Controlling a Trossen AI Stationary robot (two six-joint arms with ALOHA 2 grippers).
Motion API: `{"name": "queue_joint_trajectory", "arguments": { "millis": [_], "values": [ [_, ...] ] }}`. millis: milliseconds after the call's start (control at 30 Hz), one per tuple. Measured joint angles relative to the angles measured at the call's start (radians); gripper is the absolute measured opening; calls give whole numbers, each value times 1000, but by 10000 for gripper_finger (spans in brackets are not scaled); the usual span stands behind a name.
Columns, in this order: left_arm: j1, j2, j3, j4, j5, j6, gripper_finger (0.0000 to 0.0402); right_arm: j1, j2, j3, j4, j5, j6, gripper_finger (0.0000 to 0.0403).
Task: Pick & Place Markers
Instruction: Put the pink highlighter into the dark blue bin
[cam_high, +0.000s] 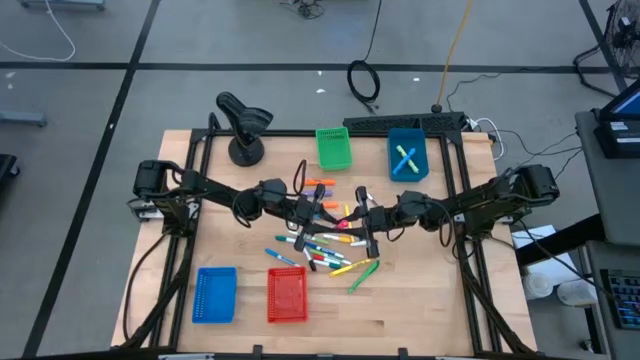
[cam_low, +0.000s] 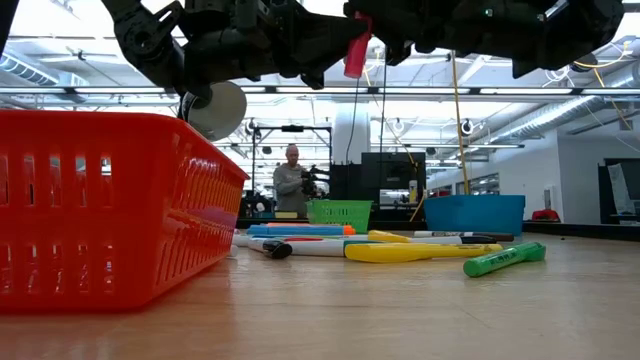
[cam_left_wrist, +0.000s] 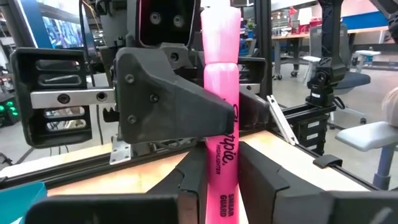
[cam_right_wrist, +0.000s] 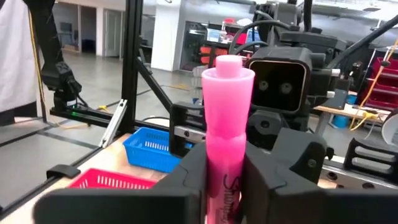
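I have the pink marker (cam_left_wrist: 221, 93) lifted above the bench (cam_high: 420, 310), mid-handover: left tool (cam_left_wrist: 217, 186) and right tool (cam_right_wrist: 225, 180) both clamp it. Next, I judge, the left should release.

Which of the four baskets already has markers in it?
The blue basket at the table's far edge, beside the green basket. A green and a blue marker lie inside; the other three look empty.

Grey floor (cam_high: 90, 110), bright ceiling lights (cam_low: 300, 60)

Overhead, table-level, two close wrist cameras; all share pink marker (cam_left_wrist: 221, 93).
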Motion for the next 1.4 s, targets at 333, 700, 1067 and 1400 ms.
{"name": "queue_joint_trajectory", "arguments": {
  "millis": [333,700,1067,1400],
  "values": [
    [-19,-31,-1,-89,-225,-74,172,0,-1,0,-49,105,-19,46],
    [-89,-282,1,-489,-503,13,272,-1,-200,-1,-424,368,-84,46],
    [-129,-420,0,-739,-610,-34,280,-166,-443,-34,-751,622,-21,51],
    [-129,-418,0,-760,-609,-40,280,-518,-533,-178,-755,743,101,51]
  ]
}}
